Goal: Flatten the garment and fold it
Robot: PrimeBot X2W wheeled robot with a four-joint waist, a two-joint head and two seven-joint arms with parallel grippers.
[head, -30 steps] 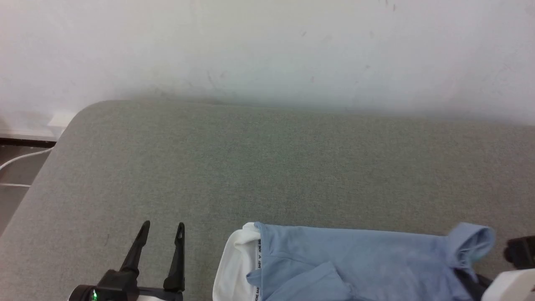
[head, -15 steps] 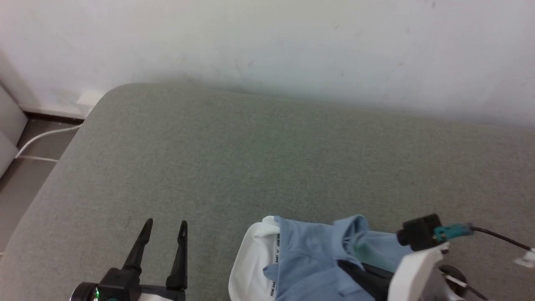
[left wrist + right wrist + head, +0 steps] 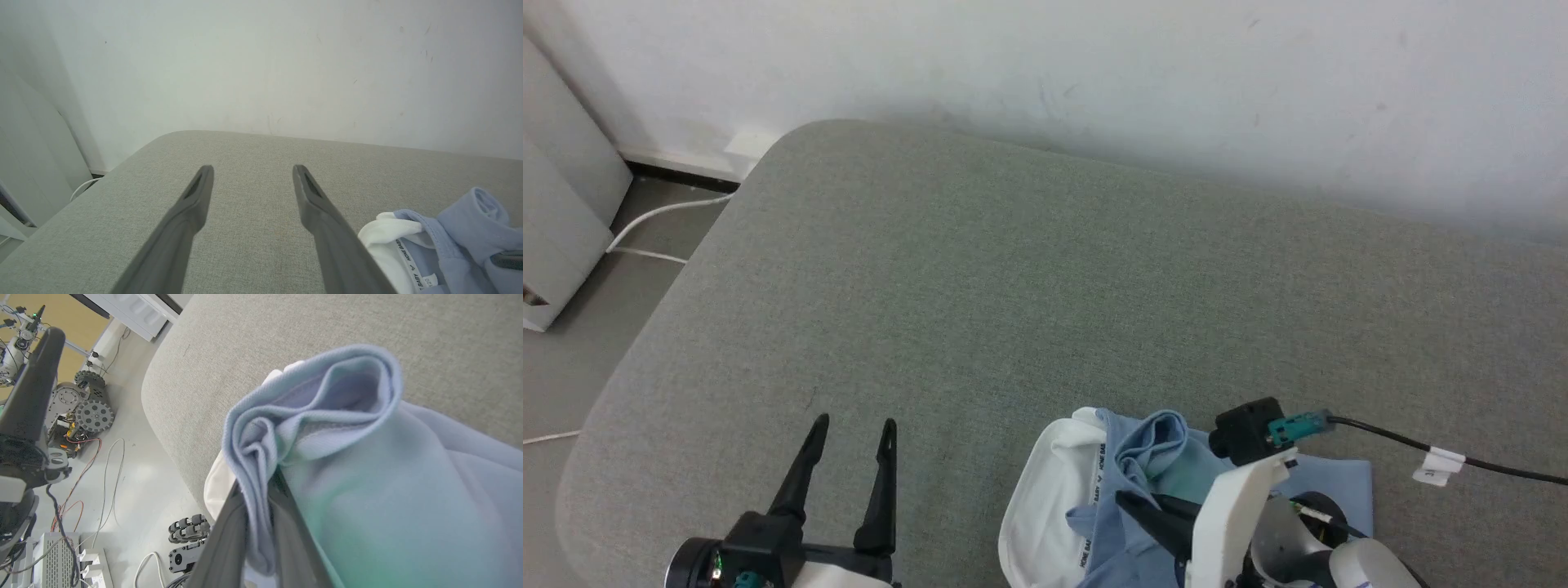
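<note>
r claw [image 3: 260, 485]: two dark fingers clamped on bunched fold of light blue soft-knit polo shirt w/ white collar [image 3: 1152, 445]; rest of shirt heaped beneath it, at near edge of grey fabric-covered pad [image 3: 1013, 286]. l claw [image 3: 854, 423]: spread wide, apart from shirt, to its left.

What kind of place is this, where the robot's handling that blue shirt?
Most likely a robotics lab or test room, not a home. The polo shirt lies on a grey upholstered surface against a bare white wall, and wheeled robot bases and loose cables sit on the floor.
</note>
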